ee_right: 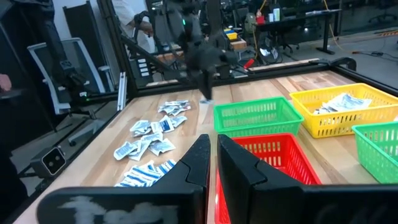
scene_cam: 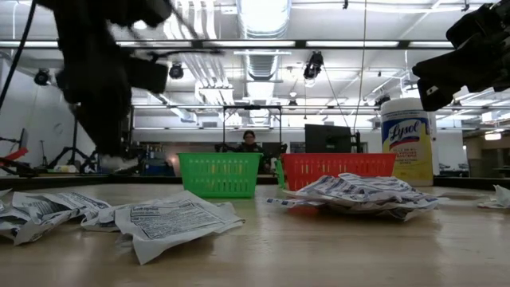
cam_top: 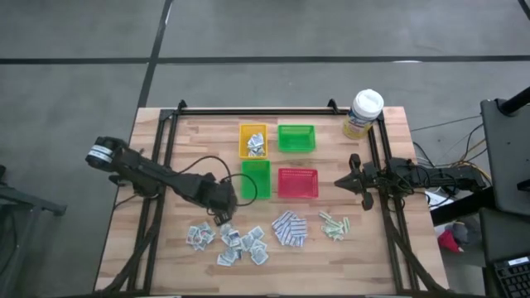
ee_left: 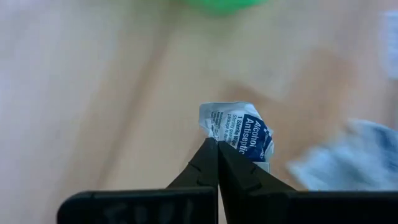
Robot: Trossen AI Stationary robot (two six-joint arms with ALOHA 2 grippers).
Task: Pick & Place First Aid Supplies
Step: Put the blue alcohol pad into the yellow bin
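Your left gripper is clamped on a sachet reading "Alcohol Antiseptic", lifted above the table beside the sachet pile. The right gripper idles pinched empty; canister says "Lysol".

I get even, bright light from the ceiling strip lamps, which glare white in my low view, while the left arm smears with motion blur.
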